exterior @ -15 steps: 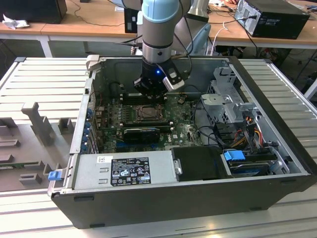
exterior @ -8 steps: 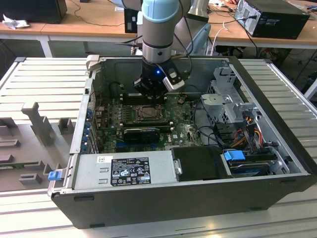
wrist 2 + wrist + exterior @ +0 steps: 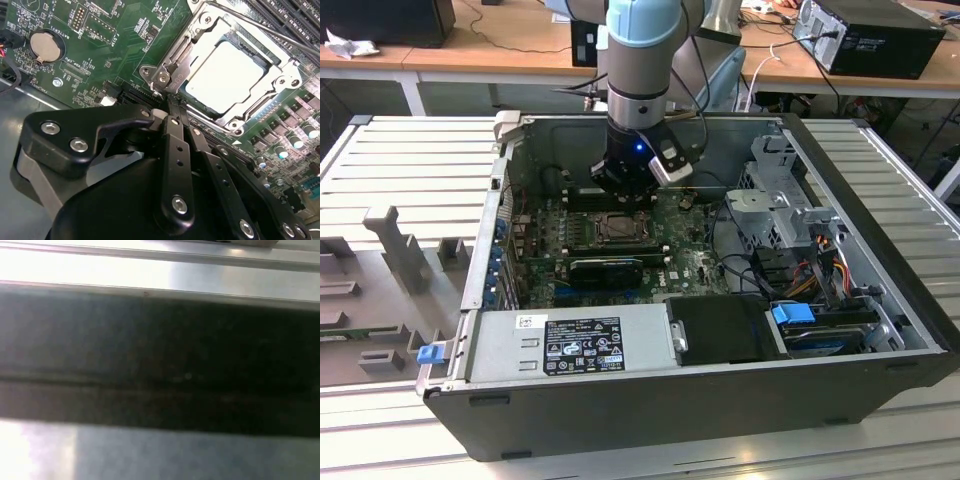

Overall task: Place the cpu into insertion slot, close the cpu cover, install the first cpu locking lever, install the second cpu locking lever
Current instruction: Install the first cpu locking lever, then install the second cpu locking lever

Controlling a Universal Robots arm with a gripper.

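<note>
Jaws drawn together, nothing seen between them; gripper point(image 3: 172, 107) tips at the locking lever's end, by a corner of the cpu cover point(image 3: 272, 97). Cover lying closed over the cpu point(image 3: 227, 72) (pale top glared out) in the insertion slot point(image 3: 620, 228), motherboard point(image 3: 100, 45) around.

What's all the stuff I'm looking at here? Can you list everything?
computer case: one, dark grey, open on a slatted metal table.
circuit board: one, green, inside the case.
cpu: one, pale silver, seated in the insertion slot.
cpu cover: one, silvery frame, lying flat around the cpu.
coin battery: one, silver, on the board.
power supply box: one, grey, at the case's near wall.
drive with blue tab: one, toward the exterior view's right.
grey fixtures: several, on the table at the exterior view's left.
robot arm: one, grey and light blue, reaching into the case.
end effector: one, black, by the cover's corner.
</note>
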